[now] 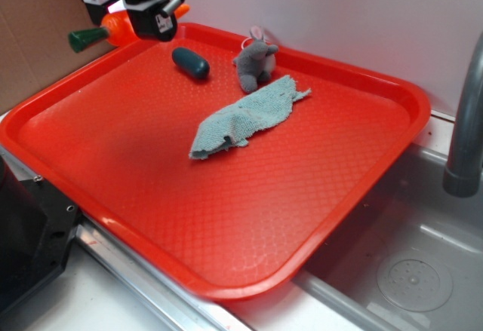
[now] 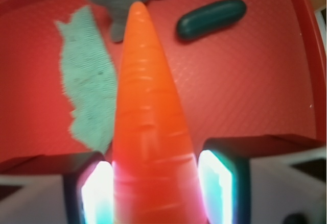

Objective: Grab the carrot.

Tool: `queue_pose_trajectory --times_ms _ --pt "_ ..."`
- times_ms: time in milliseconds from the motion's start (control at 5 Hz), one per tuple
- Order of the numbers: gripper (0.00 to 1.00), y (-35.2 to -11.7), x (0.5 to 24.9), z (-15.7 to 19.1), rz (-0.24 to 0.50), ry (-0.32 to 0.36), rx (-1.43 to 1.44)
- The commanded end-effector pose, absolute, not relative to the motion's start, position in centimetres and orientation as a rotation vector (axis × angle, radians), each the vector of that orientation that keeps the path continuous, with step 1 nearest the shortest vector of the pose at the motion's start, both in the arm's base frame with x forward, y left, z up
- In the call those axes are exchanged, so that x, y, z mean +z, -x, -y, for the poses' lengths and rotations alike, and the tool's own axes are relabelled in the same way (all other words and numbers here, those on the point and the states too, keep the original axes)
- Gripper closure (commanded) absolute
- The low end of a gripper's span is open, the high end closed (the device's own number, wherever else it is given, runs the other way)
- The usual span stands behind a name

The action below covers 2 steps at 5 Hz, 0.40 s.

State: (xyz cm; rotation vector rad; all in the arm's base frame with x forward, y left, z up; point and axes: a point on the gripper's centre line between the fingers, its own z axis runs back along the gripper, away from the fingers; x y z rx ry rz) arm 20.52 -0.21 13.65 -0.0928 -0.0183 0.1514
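My gripper is shut on the carrot and holds it in the air above the far left corner of the red tray. In the exterior view the carrot's dark green stub top sticks out to the left and its orange tip to the right. In the wrist view the orange carrot fills the middle, squeezed between my two fingers, its tip pointing away. My gripper is closed on its thick end.
On the tray lie a dark green oval toy, a grey toy mouse and a teal cloth. A steel sink and grey faucet are at the right. A cardboard wall stands at the left.
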Motion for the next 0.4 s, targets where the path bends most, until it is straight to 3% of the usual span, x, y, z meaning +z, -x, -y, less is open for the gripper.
queue_pose_trajectory --times_ms 0,200 --pt "1.00 -19.34 17.40 2.64 0.109 0.094 0.146" --pt "1.00 -19.64 16.66 2.02 0.092 0.097 0.134"
